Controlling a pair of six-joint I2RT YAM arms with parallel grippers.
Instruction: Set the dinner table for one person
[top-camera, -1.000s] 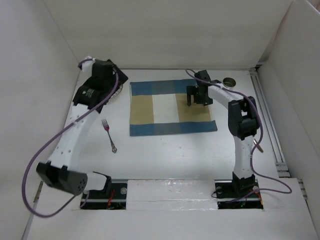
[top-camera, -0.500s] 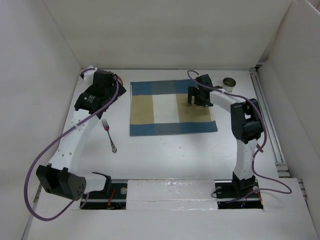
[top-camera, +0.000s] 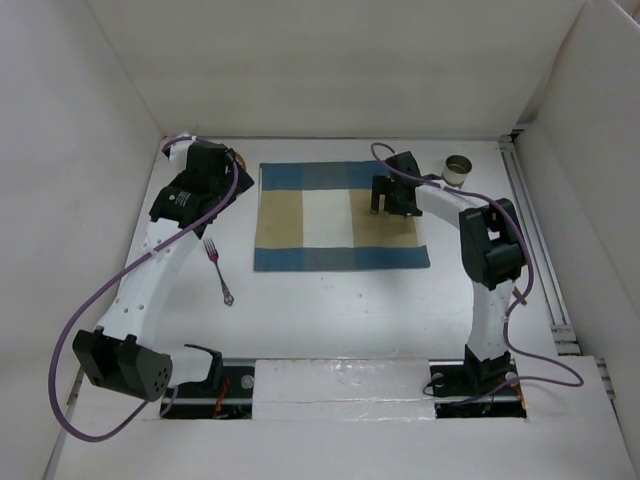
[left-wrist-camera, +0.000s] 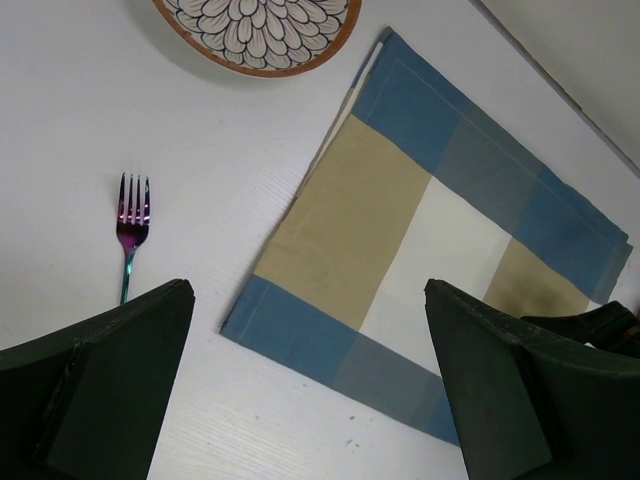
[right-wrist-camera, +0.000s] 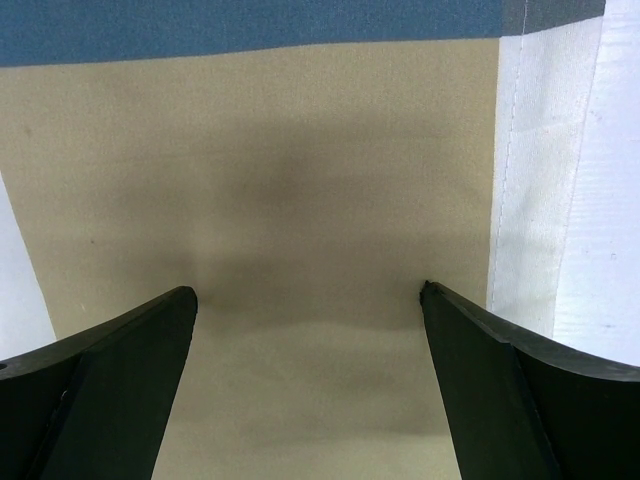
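Top external view: the table (top-camera: 330, 310) is a plain, matte white top walled by white panels, stretching from the arm bases to the back wall. Print on the left arm is too small to read. The left hand (left-wrist-camera: 308, 300) is spread wide and empty. The right hand (right-wrist-camera: 308, 295) is also spread wide and empty, over the checked placemat (top-camera: 340, 215).
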